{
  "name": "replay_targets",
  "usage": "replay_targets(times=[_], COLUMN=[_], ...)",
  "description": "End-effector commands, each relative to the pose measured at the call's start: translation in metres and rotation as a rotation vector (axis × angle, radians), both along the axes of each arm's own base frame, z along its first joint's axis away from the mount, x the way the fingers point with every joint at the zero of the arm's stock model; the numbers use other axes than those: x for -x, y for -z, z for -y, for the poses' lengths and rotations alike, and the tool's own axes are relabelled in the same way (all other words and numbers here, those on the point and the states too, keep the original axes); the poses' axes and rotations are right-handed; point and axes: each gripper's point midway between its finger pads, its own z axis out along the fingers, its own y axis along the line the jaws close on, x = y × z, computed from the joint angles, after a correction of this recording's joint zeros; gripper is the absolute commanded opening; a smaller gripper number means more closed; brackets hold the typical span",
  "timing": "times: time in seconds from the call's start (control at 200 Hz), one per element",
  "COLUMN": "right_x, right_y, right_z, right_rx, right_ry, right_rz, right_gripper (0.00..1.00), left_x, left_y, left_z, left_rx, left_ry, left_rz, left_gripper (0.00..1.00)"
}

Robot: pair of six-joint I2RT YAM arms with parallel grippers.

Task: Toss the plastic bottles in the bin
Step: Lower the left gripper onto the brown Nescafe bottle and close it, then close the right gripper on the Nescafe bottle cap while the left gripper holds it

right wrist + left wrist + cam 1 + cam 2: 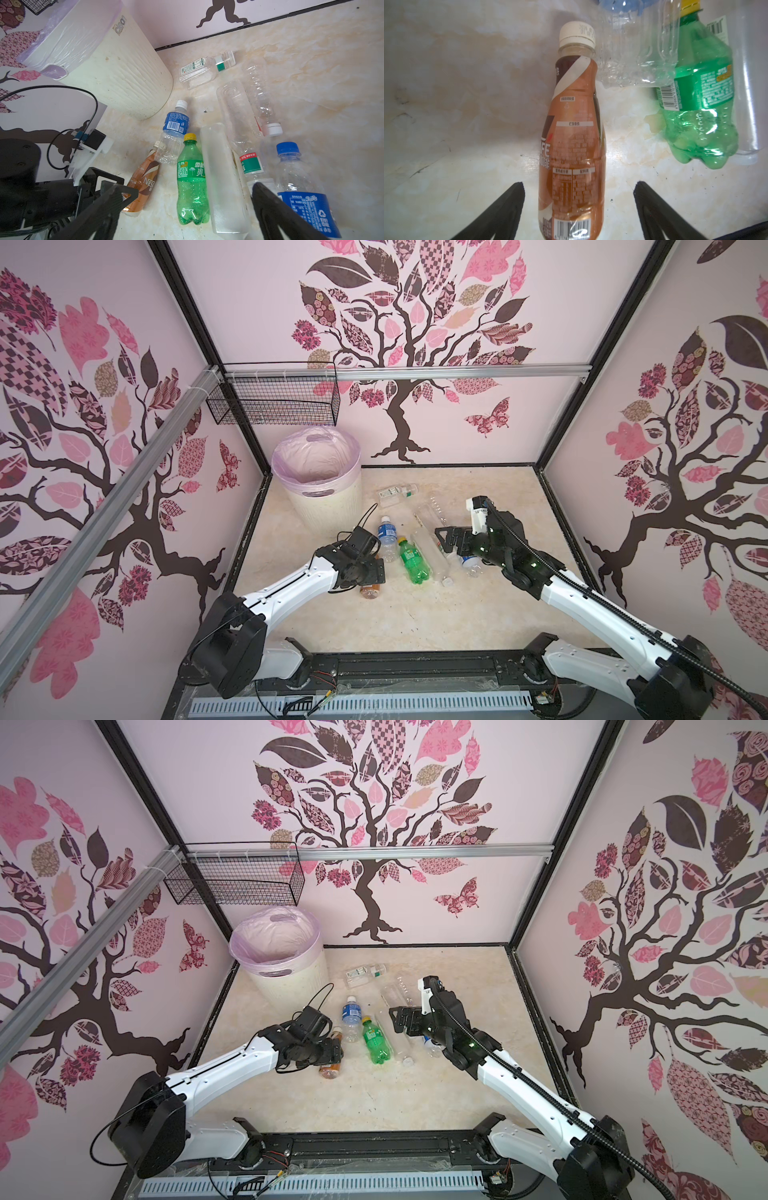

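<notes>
Left gripper (578, 184): jaws spread, one finger on each side of the brown-wrapped coffee bottle (572, 135), neither visibly touching it; nothing held. The bottle lies flat on the marbled tabletop (415, 626), directly beneath this gripper in both top views. Its long axis runs straight out from between the fingers, white cap away from the wrist and toward the far side, base end nearest the jaws. I read the jaw line as crossing the bottle's width, which is what a squeeze needs. Neighbour: blue-labelled water bottle (175, 133), base close against the coffee bottle's neck; I judge a lift could nudge it. Bin (322, 506): far left corner, beyond the left gripper and well apart from it; the left arm is the nearer one. Right gripper (195, 188): jaws spread, empty, hovering over the green bottle (192, 182) and a frosted clear bottle (226, 176).
</notes>
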Motion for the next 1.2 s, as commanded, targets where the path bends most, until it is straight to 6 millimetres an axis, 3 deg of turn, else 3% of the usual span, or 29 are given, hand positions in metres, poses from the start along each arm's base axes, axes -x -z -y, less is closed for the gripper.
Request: replay_targets(times=[0.0, 0.23, 0.355, 0.57, 0.675, 0.855, 1.025, 1.195], right_x=[0.002, 0.001, 0.001, 0.002, 0.001, 0.000, -0.005, -0.014], right_y=[-0.002, 0.001, 0.002, 0.003, 0.003, -0.005, -0.024, -0.048], right_z=[0.002, 0.001, 0.001, -0.002, -0.004, -0.017, -0.030, -0.044], right_rx=[-0.004, -0.005, -0.007, -0.019, -0.032, -0.100, -0.190, -0.267], right_ry=[0.006, 0.004, 0.004, -0.003, -0.006, -0.040, -0.065, -0.102], right_rz=[0.019, 0.017, 0.014, 0.003, -0.005, -0.027, -0.035, -0.036], right_gripper=[0.99, 1.00, 1.00, 1.00, 1.00, 1.00, 1.00, 0.99], left_x=[0.005, 0.010, 0.012, 0.013, 0.011, 0.000, -0.013, -0.018], left_y=[0.019, 0.036, 0.044, 0.037, 0.022, -0.027, -0.077, -0.113], left_z=[0.000, -0.005, -0.005, -0.007, -0.008, -0.004, 0.013, 0.035], left_rx=[-0.011, -0.052, -0.049, -0.040, -0.026, 0.043, 0.140, 0.191], left_ry=[0.009, 0.018, 0.025, 0.034, 0.042, 0.082, 0.131, 0.203], left_rz=[-0.035, -0.064, -0.079, -0.043, 0.006, 0.173, 0.303, 0.395], left_gripper=[0.81, 0.69, 0.53, 0.41, 0.39, 0.38, 0.38, 0.37])
